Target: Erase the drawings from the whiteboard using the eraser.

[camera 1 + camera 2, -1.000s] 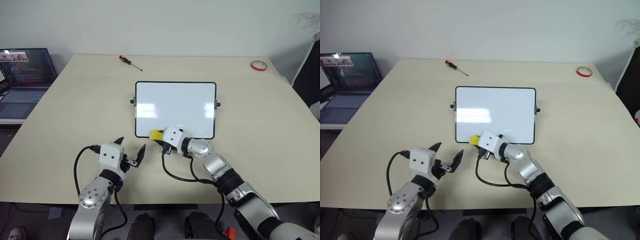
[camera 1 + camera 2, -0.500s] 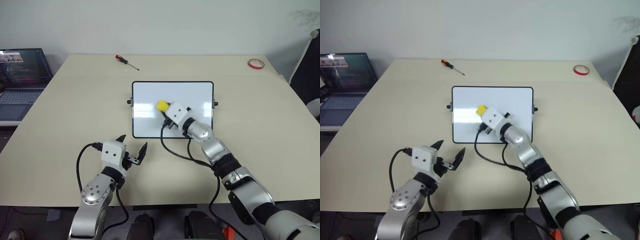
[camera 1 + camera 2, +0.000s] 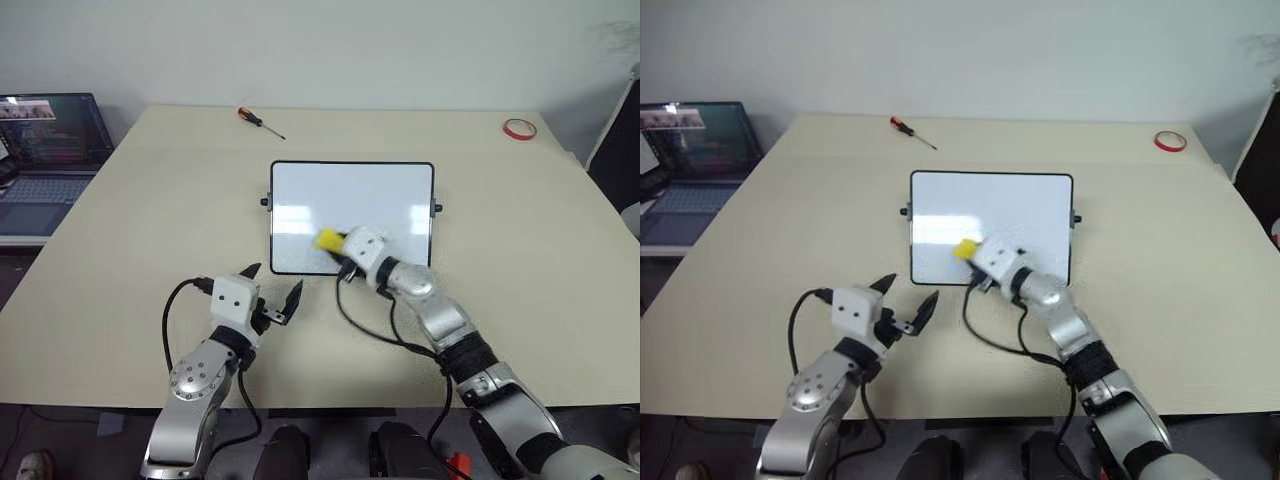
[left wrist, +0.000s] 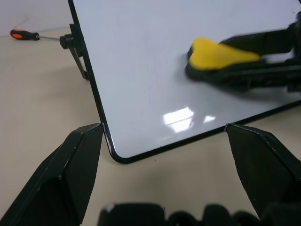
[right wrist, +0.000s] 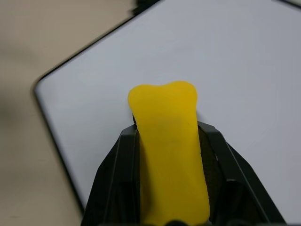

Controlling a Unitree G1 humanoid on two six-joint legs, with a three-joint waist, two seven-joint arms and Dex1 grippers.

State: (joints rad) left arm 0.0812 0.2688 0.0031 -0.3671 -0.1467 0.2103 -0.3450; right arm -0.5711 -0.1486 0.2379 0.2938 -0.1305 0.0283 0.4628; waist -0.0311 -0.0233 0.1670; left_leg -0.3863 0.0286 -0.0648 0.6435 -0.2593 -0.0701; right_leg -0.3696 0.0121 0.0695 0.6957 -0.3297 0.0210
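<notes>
The whiteboard [image 3: 385,195] stands propped at a tilt in the middle of the table, its thin black frame around a plain white face; the drawings are out of view. My right gripper [image 3: 337,246] is shut on the eraser [image 3: 326,239], a yellow-topped block with a black base. The eraser rests on the board's near left part, seen close in the right wrist view as eraser [image 5: 169,155]. My left gripper [image 3: 272,291] stands open just in front of the board's near left corner, with nothing between its fingers [image 4: 75,165]. The left wrist view looks across that corner to the eraser [image 4: 221,52].
A screwdriver [image 3: 260,122] with a red and black handle lies at the table's far left. A red tape ring [image 3: 517,128] sits at the far right corner. An open laptop [image 3: 50,140] stands on a side surface at the left.
The right gripper carried the eraser from the board's near edge up to its middle, then back toward the near left part. The left gripper has hardly moved.
</notes>
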